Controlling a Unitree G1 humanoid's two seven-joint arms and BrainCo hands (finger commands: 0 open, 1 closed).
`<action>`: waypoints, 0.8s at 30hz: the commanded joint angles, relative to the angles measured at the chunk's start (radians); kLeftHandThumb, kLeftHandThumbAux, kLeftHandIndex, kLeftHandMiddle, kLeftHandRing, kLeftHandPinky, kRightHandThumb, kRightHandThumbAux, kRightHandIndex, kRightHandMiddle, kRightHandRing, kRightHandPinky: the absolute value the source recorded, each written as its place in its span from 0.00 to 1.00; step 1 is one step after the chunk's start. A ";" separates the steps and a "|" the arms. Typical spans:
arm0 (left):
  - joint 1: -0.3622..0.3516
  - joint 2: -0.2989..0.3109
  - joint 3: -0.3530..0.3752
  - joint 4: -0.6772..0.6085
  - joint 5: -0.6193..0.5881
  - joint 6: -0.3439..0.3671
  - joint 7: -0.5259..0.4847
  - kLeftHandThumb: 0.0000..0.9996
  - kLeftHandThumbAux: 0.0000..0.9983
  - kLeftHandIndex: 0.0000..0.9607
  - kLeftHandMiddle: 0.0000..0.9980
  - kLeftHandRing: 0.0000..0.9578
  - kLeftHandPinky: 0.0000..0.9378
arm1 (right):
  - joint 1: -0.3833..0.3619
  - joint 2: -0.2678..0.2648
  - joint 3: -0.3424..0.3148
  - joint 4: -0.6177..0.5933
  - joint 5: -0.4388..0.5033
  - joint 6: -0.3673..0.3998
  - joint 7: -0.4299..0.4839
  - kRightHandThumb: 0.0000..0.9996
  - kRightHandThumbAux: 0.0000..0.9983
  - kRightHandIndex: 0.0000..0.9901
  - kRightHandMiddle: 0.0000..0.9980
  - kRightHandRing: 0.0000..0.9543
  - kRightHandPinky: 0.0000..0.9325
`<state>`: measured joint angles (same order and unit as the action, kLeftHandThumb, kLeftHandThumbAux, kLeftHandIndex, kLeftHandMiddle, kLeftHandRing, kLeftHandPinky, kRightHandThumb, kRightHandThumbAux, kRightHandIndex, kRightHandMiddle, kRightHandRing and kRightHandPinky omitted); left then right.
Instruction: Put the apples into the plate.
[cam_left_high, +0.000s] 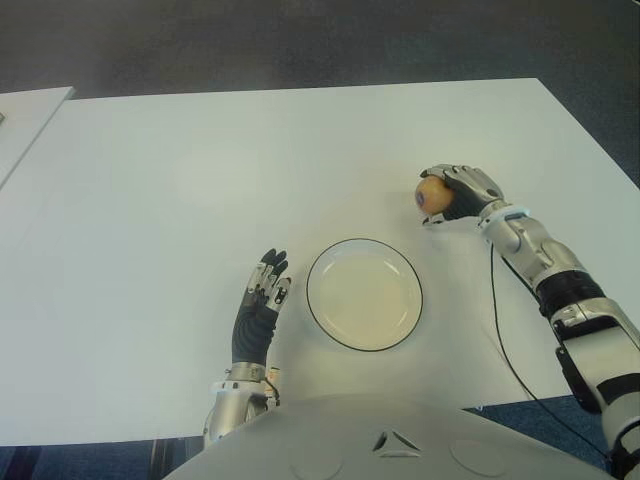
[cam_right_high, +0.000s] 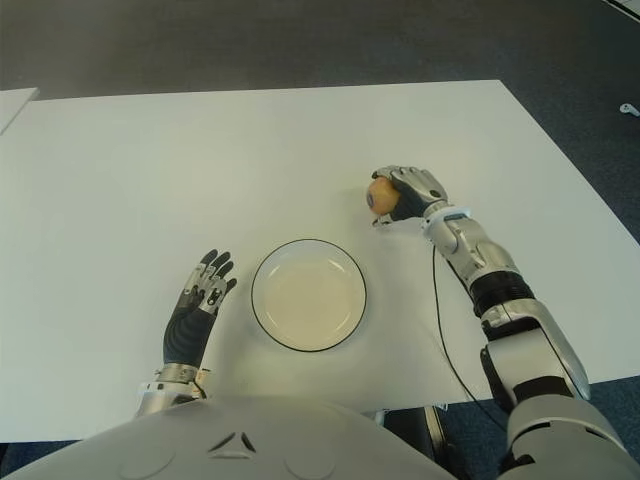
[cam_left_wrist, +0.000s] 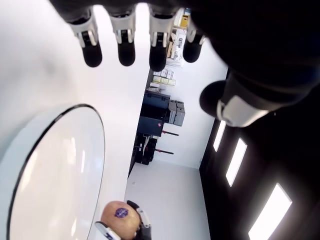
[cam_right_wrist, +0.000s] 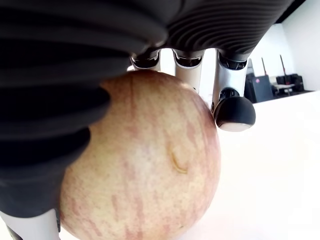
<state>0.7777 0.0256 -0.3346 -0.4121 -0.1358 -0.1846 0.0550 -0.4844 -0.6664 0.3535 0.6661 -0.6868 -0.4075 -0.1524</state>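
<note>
Left eye view: a white bench (cam_left_high: 150, 180) carried a plate (cam_left_high: 364, 294) near its front edge.
Apple (cam_left_high: 434, 197): sat beyond the plate and to its right, apart from it, wrapped by the right robot hand (cam_left_high: 462, 190).
Apple's facing: a dark sticker showed on the side turned toward the plate; being round, it showed no clear long axis.
Right robot hand: fingers (cam_right_wrist: 231, 95) curled over the apple's top, clamped on it; in the right wrist view the skin was yellow with red streaks.
Left robot hand (cam_left_high: 260, 305): just left of the plate, fingers straight and spread, gripping nothing.
Plate: white, dark-rimmed.
</note>
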 joint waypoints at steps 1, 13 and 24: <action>0.003 -0.034 -0.035 0.001 0.007 0.006 0.004 0.25 0.51 0.08 0.11 0.10 0.14 | 0.025 -0.036 -0.055 -0.120 0.043 0.010 0.050 0.65 0.76 0.84 0.89 0.91 0.93; -0.001 -0.034 -0.029 0.005 -0.006 0.007 0.000 0.26 0.52 0.11 0.12 0.11 0.15 | 0.097 -0.056 -0.141 -0.351 0.086 0.059 0.169 0.67 0.75 0.85 0.90 0.93 0.94; -0.008 -0.037 -0.026 0.013 -0.013 -0.002 -0.005 0.27 0.54 0.12 0.13 0.11 0.15 | 0.121 -0.076 -0.170 -0.431 0.077 0.042 0.208 0.68 0.75 0.85 0.91 0.94 0.94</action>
<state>0.7753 0.0257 -0.3344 -0.4109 -0.1394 -0.1853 0.0548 -0.3710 -0.7296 0.2006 0.2556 -0.6152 -0.3570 0.0457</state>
